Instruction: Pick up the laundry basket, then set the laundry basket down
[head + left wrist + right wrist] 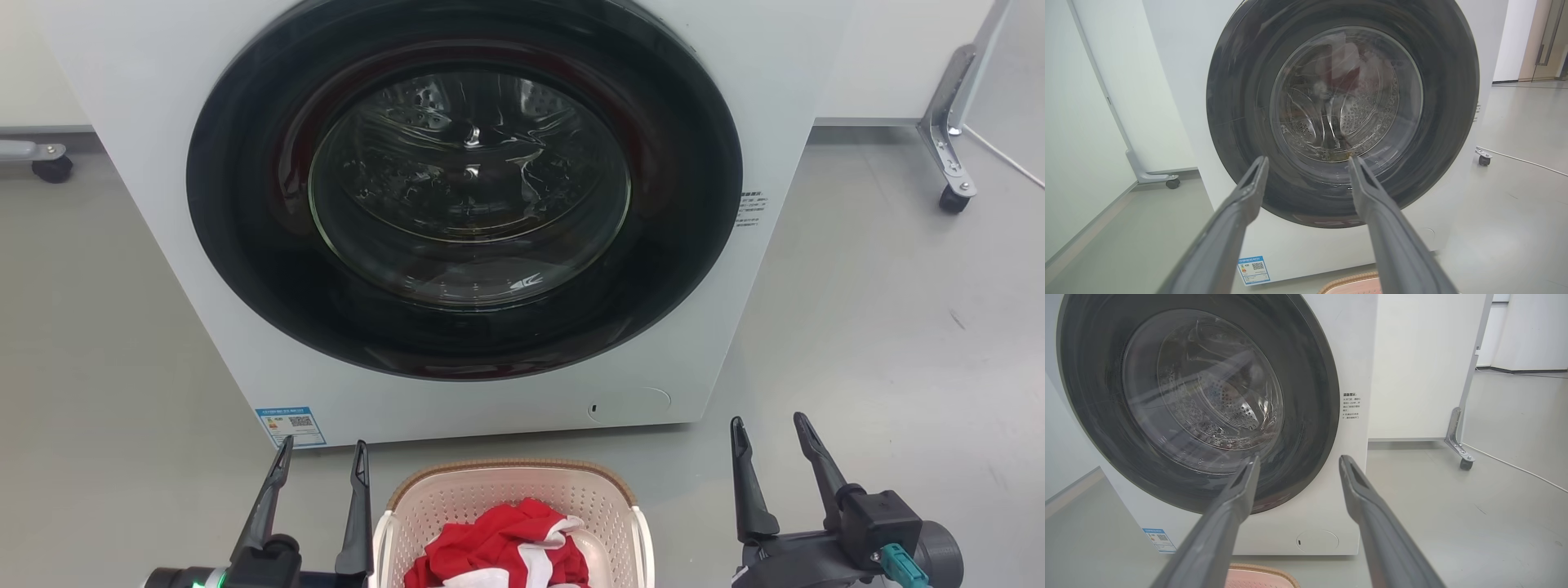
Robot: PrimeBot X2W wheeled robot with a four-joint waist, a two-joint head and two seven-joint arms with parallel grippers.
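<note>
The cream laundry basket with a brown woven-look rim stands on the floor at the bottom centre of the head view, holding red and white cloth. Its rim edge also peeks in at the bottom of the left wrist view as the laundry basket and of the right wrist view as the laundry basket. My left gripper is open just left of the basket, its right finger close beside the basket's left wall. My right gripper is open well to the right of the basket. Neither holds anything.
A white front-loading washing machine with a shut dark round door stands right behind the basket. Wheeled partition legs stand at the far left and far right. A white cable runs across the grey floor on the right.
</note>
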